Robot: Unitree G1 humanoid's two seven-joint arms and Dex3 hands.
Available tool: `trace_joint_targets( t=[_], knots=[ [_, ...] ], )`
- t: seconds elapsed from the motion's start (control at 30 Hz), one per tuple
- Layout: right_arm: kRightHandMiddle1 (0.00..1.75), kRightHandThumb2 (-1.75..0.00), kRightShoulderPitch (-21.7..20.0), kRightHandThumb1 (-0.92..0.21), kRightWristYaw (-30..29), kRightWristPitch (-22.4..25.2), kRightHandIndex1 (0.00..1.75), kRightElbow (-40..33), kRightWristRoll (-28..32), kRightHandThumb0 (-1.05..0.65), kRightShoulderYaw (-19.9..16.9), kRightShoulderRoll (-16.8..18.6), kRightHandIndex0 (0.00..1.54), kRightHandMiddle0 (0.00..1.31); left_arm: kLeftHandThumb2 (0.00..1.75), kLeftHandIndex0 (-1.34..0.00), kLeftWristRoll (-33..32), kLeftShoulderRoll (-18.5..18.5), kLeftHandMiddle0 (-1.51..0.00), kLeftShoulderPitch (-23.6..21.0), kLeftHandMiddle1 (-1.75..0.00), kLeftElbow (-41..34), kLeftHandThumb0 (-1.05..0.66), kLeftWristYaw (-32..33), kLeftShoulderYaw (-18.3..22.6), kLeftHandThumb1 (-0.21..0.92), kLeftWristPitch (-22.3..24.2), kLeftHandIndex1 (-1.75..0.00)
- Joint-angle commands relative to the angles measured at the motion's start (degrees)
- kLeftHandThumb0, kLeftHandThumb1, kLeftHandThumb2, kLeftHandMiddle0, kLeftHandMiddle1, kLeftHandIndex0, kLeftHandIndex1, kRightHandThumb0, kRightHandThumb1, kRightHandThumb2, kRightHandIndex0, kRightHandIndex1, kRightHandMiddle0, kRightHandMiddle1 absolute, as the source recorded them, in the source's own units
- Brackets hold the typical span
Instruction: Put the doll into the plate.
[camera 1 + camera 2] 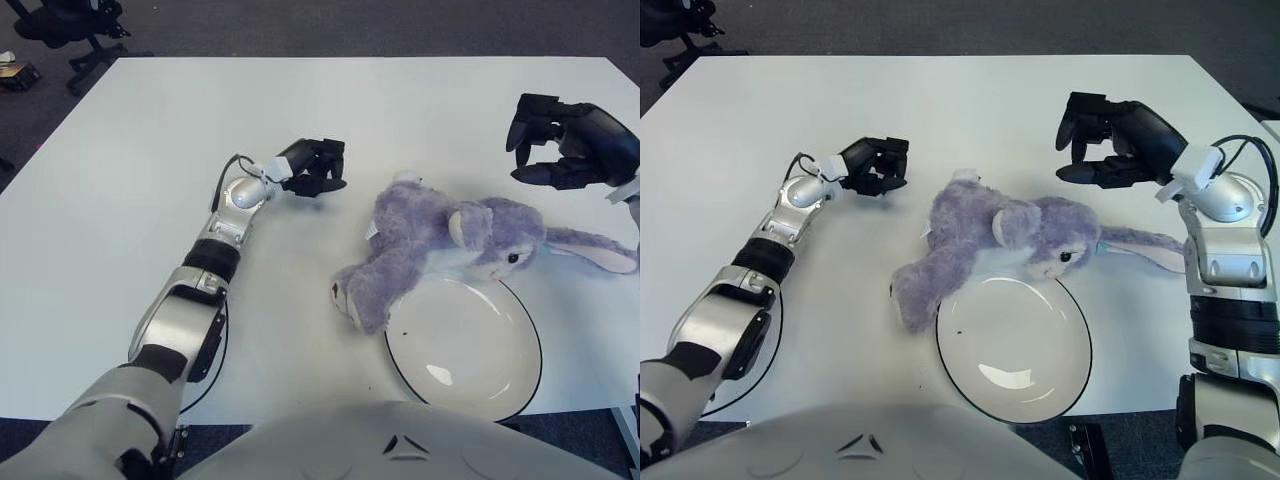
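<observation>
1. Your doll point(1000, 240) lies on the table point(140, 150), its head overlapping the plate point(1015, 350) rim at twelve o'clock.
2. Your right hand point(1100, 140) hovers at the doll's one o'clock, fingers curled, holding nothing.
3. Your left hand point(315, 167) sits at the doll's ten o'clock, curled, empty.

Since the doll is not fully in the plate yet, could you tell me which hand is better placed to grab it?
Probably the right hand: mostly closed, but showing just above the doll by its head. The left hand shows farther off.
</observation>
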Motion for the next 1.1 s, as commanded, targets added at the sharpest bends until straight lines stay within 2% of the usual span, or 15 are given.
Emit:
trace_joint_targets(
  t=[0.0,0.03,0.13,0.27,0.3,0.37,0.5,0.73,0.83,0.9,1.07],
  knots=[
    [0.44,-0.05,2.64,-0.89,-1.09,0.5,0.85,-3.42,-1.24,-0.39,-2.01,-0.49,0.45,0.3,0.19,-0.87,2.16,0.67,-1.01,-1.83,-1.75,2.92,-0.28,2.88,0.73,0.92,-3.2,-1.75],
    [0.34,-0.03,2.8,-0.89,-1.11,0.77,0.68,-3.78,-1.2,-0.4,-2.17,-0.54,0.48,0.31,0.19,-0.86,2.41,0.68,-1.01,-2.02,-1.75,3.42,-0.28,3.18,0.75,0.92,-3.63,-1.75],
    [0.21,-0.01,3.03,-0.9,-1.13,1.19,0.47,-4.32,-1.33,-0.42,-2.38,-0.44,0.53,0.33,0.18,-0.86,2.84,0.6,-1.01,-2.41,-1.75,4.55,-0.27,3.64,0.85,0.92,-4.59,-1.75],
    [0.16,0.0,3.09,-0.9,-1.07,1.49,0.38,-4.6,-1.47,-0.43,-2.53,-0.29,0.55,0.34,0.18,-0.86,3.11,0.52,-1.01,-2.75,-1.75,5.5,-0.27,3.88,0.95,0.92,-5.36,-1.75],
    [0.16,0.0,3.47,-0.9,1.28,3.98,0.37,-5.67,0.23,-0.43,-3.42,-2.41,0.55,0.34,0.18,-0.86,4.61,0.89,-1.01,-3.51,-1.75,6.62,-0.27,5.78,0.67,0.92,-4.54,-1.75],
    [0.13,-0.06,3.93,-0.91,4.77,7.88,0.19,-7.12,2.77,-0.58,-4.68,-5.5,0.5,0.32,0.18,-0.86,6.78,1.38,-1.01,-4.67,-1.75,8.37,-0.26,8.39,0.26,0.92,-3.1,-1.75],
    [0.1,-0.09,3.85,-0.92,7.9,13.38,0.06,-8.47,5.38,-0.66,-5.6,-7.87,0.44,0.27,0.17,-0.87,8.6,1.42,-1.01,-5.69,-1.75,10.1,-0.26,10.06,0.08,0.92,-1.96,-1.75],
    [0.06,-0.1,3.85,-0.92,8.77,16.61,0.0,-9.66,6.48,-0.7,-6.16,-8.59,0.38,0.23,0.16,-0.87,9.2,1.34,-1.01,-6.13,-1.75,11.01,-0.26,10.81,0.0,0.92,-2.18,-1.75],
    [0.05,-0.12,5.86,-0.92,9.48,23.99,0.0,-14.53,8.26,-0.74,-8.68,-11.15,0.33,0.2,0.16,-0.87,9.64,1.45,-1.01,-6.34,-1.75,11.17,-0.26,11.07,-0.18,0.92,-1.81,-1.75],
    [0.03,-0.15,7.0,-0.92,9.55,27.22,0.0,-17.35,7.93,-0.78,-9.62,-12.39,0.3,0.18,0.16,-0.86,9.84,1.5,-1.01,-6.43,-1.75,11.24,-0.27,11.23,-0.25,0.92,-1.72,-1.75],
    [0.03,-0.17,8.38,-0.92,10.37,30.51,0.0,-20.62,5.3,-0.82,-9.35,-15.53,0.28,0.17,0.16,-0.86,9.97,1.51,-1.0,-6.58,-1.75,11.28,-0.27,11.38,-0.29,0.92,-1.6,-1.75]
  ],
)
